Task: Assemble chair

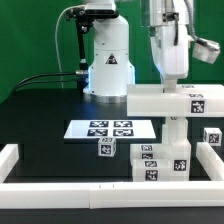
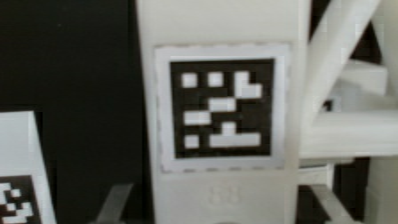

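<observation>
In the exterior view my gripper (image 1: 171, 84) hangs over the table's right side, shut on a broad white chair panel (image 1: 150, 101) that lies level above the table. The panel carries a tag (image 1: 197, 102), and a white post (image 1: 176, 132) runs down from it. In the wrist view a white bar with a tag (image 2: 217, 108) fills the middle. My gripper (image 2: 215, 200) has one finger on each side of it, the fingers (image 2: 118, 198) standing close against its edges. More white chair bars (image 2: 349, 110) show blurred beyond it.
Loose tagged chair pieces stand under the panel: a small cube (image 1: 105, 148), a stepped block group (image 1: 152, 163) and a block (image 1: 212, 137). The marker board (image 1: 100, 128) lies at mid-table, and its corner (image 2: 15, 170) shows in the wrist view. A low white border rail (image 1: 60, 188) frames the front.
</observation>
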